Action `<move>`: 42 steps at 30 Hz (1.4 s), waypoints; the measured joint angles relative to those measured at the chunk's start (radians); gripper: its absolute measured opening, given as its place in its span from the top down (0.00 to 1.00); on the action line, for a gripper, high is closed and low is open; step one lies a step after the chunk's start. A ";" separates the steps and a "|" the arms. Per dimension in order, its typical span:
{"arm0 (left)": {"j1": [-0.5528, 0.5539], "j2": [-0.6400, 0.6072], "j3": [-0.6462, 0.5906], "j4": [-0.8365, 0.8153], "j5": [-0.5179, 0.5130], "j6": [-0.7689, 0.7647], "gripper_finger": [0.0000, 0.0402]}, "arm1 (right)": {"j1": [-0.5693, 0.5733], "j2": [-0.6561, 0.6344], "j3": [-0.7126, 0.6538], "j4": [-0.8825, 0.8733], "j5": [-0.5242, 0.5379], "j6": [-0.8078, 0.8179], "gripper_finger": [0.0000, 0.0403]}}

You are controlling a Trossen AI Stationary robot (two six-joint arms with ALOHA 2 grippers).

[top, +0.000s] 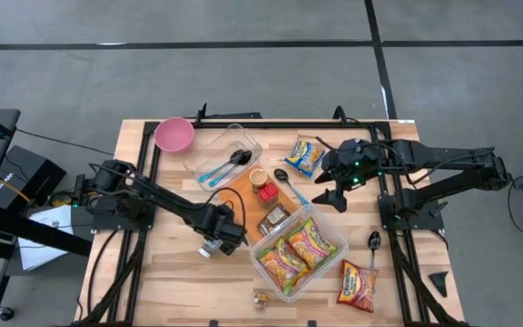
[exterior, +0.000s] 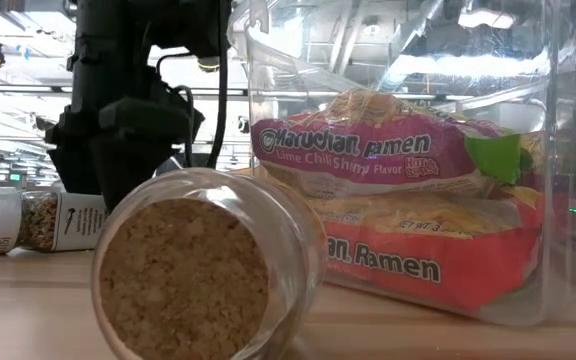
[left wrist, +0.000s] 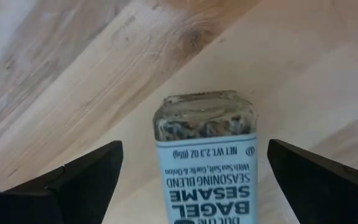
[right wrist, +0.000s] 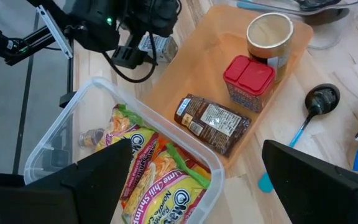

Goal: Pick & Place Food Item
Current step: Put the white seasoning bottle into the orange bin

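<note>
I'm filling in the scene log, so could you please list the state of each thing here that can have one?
Left gripper: open, astride the seasoning jar.
Seasoning jar: lying on its side, capped.
Right gripper: open, empty.
Clear bin: uncovered, holding ramen packets.
Small jar: tipped over.
Pink bowl: upright, empty.

Legible print: seasoning jar and ramen packets.
Seasoning jar (left wrist: 205, 158): "BAGEL SESAME SEASONING BLEND", "NET WT. 2.3 OZ". Pink ramen packet (exterior: 388, 150): "Maruchan Ramen, Lime Chili Shrimp Flavor". Red ramen packet (exterior: 418, 262): "Ramen".

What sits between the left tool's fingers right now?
A seasoning jar lies on the table between the left tool's open fingers, untouched; the left wrist view shows it.
</note>
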 joint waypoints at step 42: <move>0.041 -0.364 -0.080 0.013 -0.018 -0.250 0.53 | 0.001 0.000 0.000 0.000 0.006 -0.016 0.12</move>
